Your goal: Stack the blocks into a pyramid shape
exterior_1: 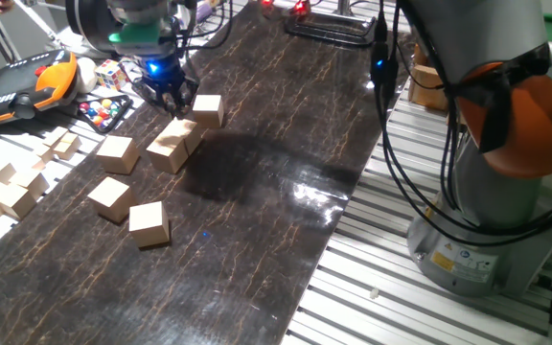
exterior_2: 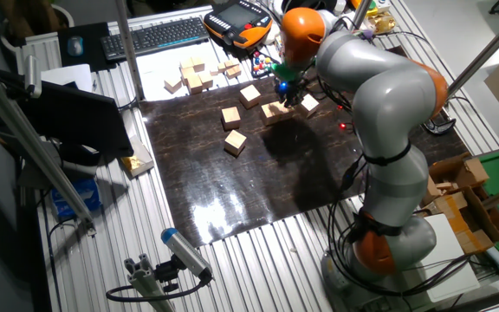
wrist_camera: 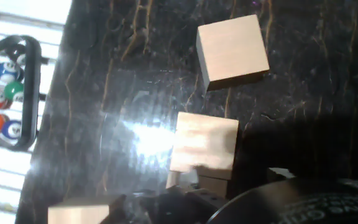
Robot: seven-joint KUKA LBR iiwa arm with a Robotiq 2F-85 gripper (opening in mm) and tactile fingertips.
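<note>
Dark marbled mat [exterior_1: 257, 192], left to right: three single tan cubes [exterior_1: 149, 223], close together; two-cube cluster [exterior_1: 173, 144], touching; one cube [exterior_1: 207, 109] just right of the gripper [exterior_1: 169, 96]. Gripper hung above the cluster, holding nothing visible; finger spread could not be told. No tiers stood.
</note>
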